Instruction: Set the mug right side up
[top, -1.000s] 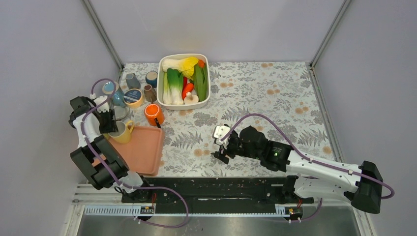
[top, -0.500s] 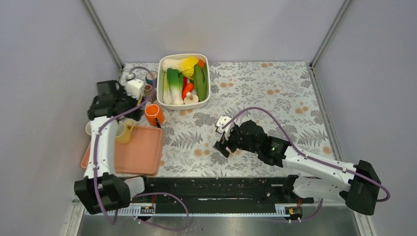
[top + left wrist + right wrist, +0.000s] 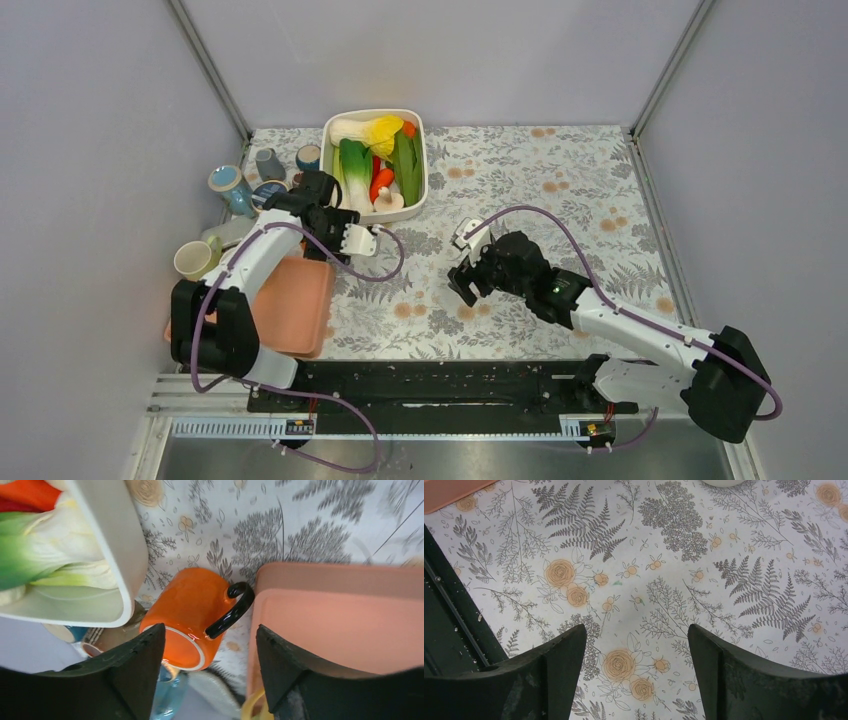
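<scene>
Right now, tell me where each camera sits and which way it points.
Top: fixed above, behind the bases, looking down on the table; both arms show.
Left wrist: looks down past the open left gripper at the mug, beside dish and tray.
Right wrist: looks down at the table; open right gripper frames it.
Shared: top and left wrist both show dish and tray.
</scene>
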### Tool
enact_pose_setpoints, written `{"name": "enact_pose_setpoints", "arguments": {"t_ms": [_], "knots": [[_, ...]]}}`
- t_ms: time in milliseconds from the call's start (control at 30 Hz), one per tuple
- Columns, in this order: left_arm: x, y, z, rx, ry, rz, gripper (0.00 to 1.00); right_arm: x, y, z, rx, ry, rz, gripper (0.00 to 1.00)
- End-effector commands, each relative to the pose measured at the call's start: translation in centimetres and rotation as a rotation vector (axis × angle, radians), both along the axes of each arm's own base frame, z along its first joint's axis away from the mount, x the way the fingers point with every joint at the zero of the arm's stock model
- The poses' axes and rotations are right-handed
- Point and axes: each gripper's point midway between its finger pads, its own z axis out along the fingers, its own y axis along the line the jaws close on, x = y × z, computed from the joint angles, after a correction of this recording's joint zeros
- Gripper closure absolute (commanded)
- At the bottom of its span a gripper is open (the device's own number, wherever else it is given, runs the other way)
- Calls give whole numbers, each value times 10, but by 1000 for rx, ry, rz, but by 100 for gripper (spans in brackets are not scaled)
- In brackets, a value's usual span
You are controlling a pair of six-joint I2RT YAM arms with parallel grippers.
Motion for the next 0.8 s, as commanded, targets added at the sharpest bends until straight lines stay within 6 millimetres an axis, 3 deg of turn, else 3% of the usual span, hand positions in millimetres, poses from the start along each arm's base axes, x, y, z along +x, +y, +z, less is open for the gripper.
{"name": "enact_pose_setpoints", "arguments": {"t_ms": [0, 100, 300, 600, 767], "knots": [[25, 25, -7, 270, -93, -265, 37, 1, 1, 6, 36, -3, 12, 17], [26, 40, -22, 377, -55, -296, 48, 2, 1, 2, 30, 1, 12, 17], [11, 49, -37, 425, 44, -331, 44, 3, 0, 0, 29, 3, 15, 17], [33, 49, -62, 453, -15, -312, 48, -4, 2, 1, 46, -1, 49, 17], [49, 44, -70, 472, -84, -285, 63, -6, 5, 3, 57, -4, 71, 17]]}}
